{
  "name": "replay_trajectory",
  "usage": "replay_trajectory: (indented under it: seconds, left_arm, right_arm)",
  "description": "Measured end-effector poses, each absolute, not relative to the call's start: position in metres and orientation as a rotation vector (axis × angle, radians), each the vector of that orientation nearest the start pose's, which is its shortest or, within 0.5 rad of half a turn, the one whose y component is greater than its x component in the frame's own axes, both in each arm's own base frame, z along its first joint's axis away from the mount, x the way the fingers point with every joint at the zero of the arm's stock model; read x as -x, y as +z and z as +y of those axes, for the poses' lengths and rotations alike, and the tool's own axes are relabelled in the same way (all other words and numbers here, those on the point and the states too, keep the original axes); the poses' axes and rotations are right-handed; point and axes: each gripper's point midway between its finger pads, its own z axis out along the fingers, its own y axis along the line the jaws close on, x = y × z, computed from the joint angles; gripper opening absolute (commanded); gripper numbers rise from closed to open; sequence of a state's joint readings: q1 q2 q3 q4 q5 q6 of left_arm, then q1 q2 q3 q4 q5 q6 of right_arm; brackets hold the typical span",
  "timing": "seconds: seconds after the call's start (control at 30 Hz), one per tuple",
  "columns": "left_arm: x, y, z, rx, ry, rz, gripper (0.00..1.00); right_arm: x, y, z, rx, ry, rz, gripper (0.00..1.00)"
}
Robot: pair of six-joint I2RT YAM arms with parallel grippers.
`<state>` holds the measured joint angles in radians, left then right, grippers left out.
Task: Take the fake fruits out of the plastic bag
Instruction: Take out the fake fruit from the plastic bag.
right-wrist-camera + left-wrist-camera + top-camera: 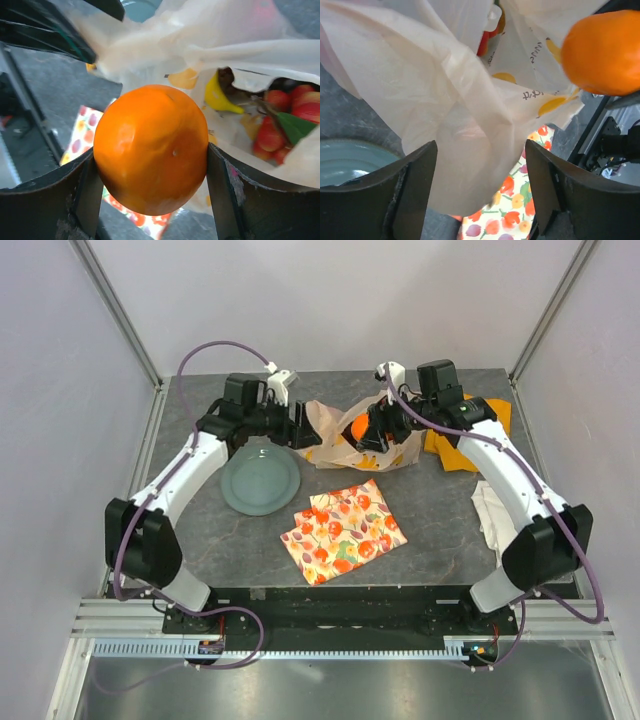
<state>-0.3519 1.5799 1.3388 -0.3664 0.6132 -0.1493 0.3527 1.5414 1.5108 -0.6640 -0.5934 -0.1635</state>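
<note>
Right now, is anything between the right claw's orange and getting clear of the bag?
Nothing visible. The orange is clamped in the right claw, outside the bag, with no plastic draped over it. The left claw stands open around a fold of the bag.

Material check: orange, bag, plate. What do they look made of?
Orange: looks like hard moulded plastic, glossy, with soft highlights and shallow dents in the skin.
Bag: thin plastic film, translucent cream, sharply creased and crumpled.
Plate: probably glazed ceramic, with a smooth grey-green sheen; could be plastic.
</note>
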Motion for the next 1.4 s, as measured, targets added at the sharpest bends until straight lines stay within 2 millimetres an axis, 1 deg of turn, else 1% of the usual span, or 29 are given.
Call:
replay_trajectory:
  seconds: [0.03,0.1,0.13,0.2,0.23,0.27,0.33,0.43,0.5,0.6,0.7,0.77,0.8,0.9,1.03,1.1,1.23,1.4]
  left_arm:
    - [-0.364,0.231,-0.243,-0.589,-0.950,2.098,0.85]
    - [-0.361,0.255,-0.234,-0.614,-0.946,2.022,0.85]
    - [-0.357,0.271,-0.229,-0.652,-0.940,1.960,0.96]
    - [-0.343,0.301,-0.219,-0.766,-0.901,1.797,0.98]
    - [-0.331,0.313,-0.216,-0.846,-0.871,1.705,0.99]
    - [-0.320,0.321,-0.214,-0.906,-0.852,1.636,0.99]
    - [-0.291,0.338,-0.217,-1.064,-0.823,1.455,0.99]
    - [-0.275,0.348,-0.227,-1.206,-0.835,1.291,0.99]
    - [-0.274,0.349,-0.235,-1.276,-0.855,1.214,0.99]
    - [-0.283,0.334,-0.249,-1.340,-0.885,1.178,0.99]
    - [-0.285,0.323,-0.264,-1.392,-0.938,1.152,0.98]
    - [-0.281,0.322,-0.270,-1.414,-0.979,1.143,0.97]
    - [-0.280,0.322,-0.272,-1.421,-0.988,1.135,0.96]
    - [-0.275,0.331,-0.281,-1.447,-0.998,1.085,0.93]
    - [-0.260,0.347,-0.294,-1.488,-1.020,0.994,0.91]
    - [-0.252,0.350,-0.301,-1.510,-1.034,0.958,0.88]
    - [-0.240,0.348,-0.308,-1.556,-1.039,0.908,0.84]
    - [-0.230,0.333,-0.309,-1.627,-1.008,0.866,0.75]
  right_arm:
    - [-0.348,0.255,0.228,0.853,0.827,2.069,0.42]
    - [-0.347,0.257,0.234,0.821,0.959,2.077,0.42]
    - [-0.346,0.259,0.237,0.807,1.020,2.076,0.41]
    - [-0.337,0.268,0.244,0.801,1.152,2.064,0.41]
    - [-0.333,0.274,0.248,0.809,1.207,2.049,0.41]
    - [-0.328,0.280,0.251,0.822,1.253,2.036,0.41]
    - [-0.320,0.292,0.256,0.862,1.316,2.001,0.42]
    - [-0.311,0.310,0.262,0.934,1.361,1.943,0.44]
    - [-0.306,0.318,0.266,0.987,1.365,1.912,0.45]
    - [-0.289,0.321,0.278,1.108,1.358,1.866,0.46]
    - [-0.261,0.315,0.293,1.243,1.365,1.838,0.46]
    - [-0.251,0.310,0.297,1.292,1.353,1.837,0.46]
    - [-0.250,0.310,0.295,1.302,1.344,1.833,0.46]
    - [-0.250,0.310,0.288,1.318,1.299,1.828,0.46]
    - [-0.248,0.308,0.287,1.345,1.276,1.825,0.47]
    - [-0.245,0.308,0.288,1.362,1.268,1.820,0.47]
    - [-0.244,0.310,0.291,1.385,1.259,1.801,0.47]
    - [-0.244,0.311,0.290,1.398,1.247,1.796,0.47]
